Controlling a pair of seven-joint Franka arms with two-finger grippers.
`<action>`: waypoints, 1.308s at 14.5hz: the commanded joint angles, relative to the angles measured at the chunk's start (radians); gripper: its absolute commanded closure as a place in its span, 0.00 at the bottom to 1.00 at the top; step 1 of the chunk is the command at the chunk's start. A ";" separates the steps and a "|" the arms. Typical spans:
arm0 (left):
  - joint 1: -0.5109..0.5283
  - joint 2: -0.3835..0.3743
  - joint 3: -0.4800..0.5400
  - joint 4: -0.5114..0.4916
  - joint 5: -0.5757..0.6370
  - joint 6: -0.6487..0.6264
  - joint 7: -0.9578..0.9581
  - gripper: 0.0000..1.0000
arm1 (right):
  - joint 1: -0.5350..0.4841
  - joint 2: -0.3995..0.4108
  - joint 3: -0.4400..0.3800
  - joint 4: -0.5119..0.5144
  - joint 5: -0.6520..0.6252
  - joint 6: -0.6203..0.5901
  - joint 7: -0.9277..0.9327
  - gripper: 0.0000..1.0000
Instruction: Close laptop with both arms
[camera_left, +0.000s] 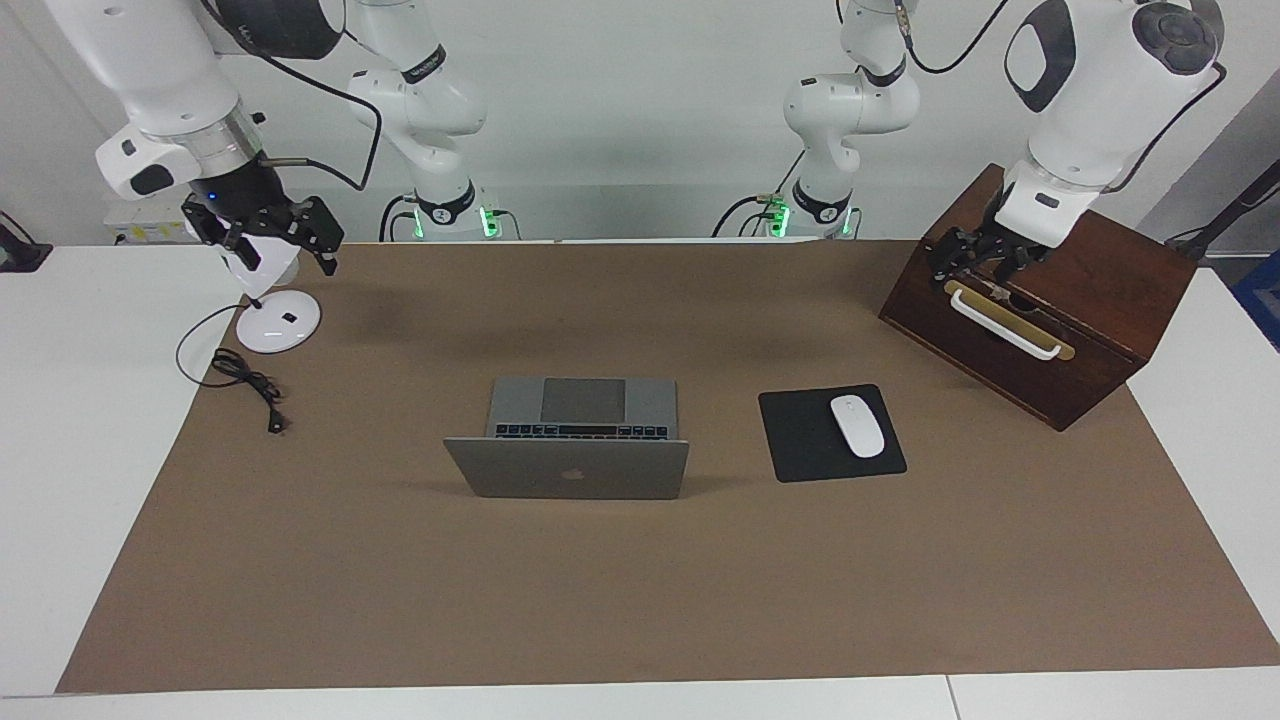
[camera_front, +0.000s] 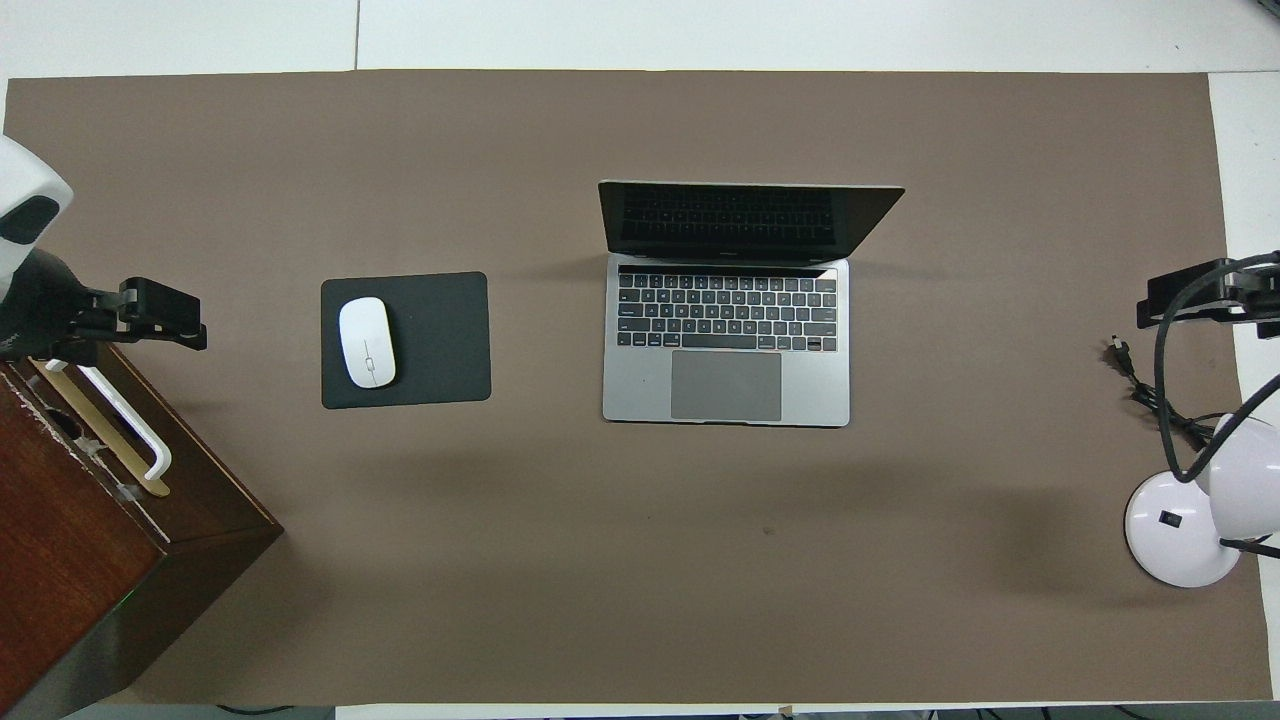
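The slim silver-grey laptop (camera_left: 570, 470) stands open in the middle of the brown mat, its lid upright with the apple logo turned away from the robots. Its black keys and grey trackpad show in the overhead view (camera_front: 725, 340). My left gripper (camera_left: 975, 265) hangs open and empty over the wooden box at the left arm's end, also seen from above (camera_front: 150, 320). My right gripper (camera_left: 265, 240) hangs open and empty beside the white lamp at the right arm's end, also seen from above (camera_front: 1200, 295). Both grippers are well away from the laptop.
A black mouse pad (camera_left: 800, 440) (camera_front: 440, 340) with a white mouse (camera_left: 857, 426) (camera_front: 367, 343) lies beside the laptop toward the left arm's end. A dark wooden box (camera_left: 1100, 290) (camera_front: 80, 540) has a white handle. A white lamp base (camera_left: 278, 322) (camera_front: 1175, 530) and black cable (camera_left: 250, 385) lie at the right arm's end.
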 joint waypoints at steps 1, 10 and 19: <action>-0.009 -0.002 0.005 -0.005 0.017 0.005 -0.015 0.00 | -0.022 -0.004 0.017 -0.016 0.007 0.020 0.013 0.00; -0.009 -0.003 0.005 -0.005 0.019 0.006 -0.015 0.00 | -0.021 -0.004 0.017 -0.016 0.008 0.037 0.017 0.00; -0.009 -0.003 0.005 -0.005 0.017 0.008 -0.015 0.00 | -0.022 -0.005 0.017 -0.023 0.008 0.056 0.017 0.00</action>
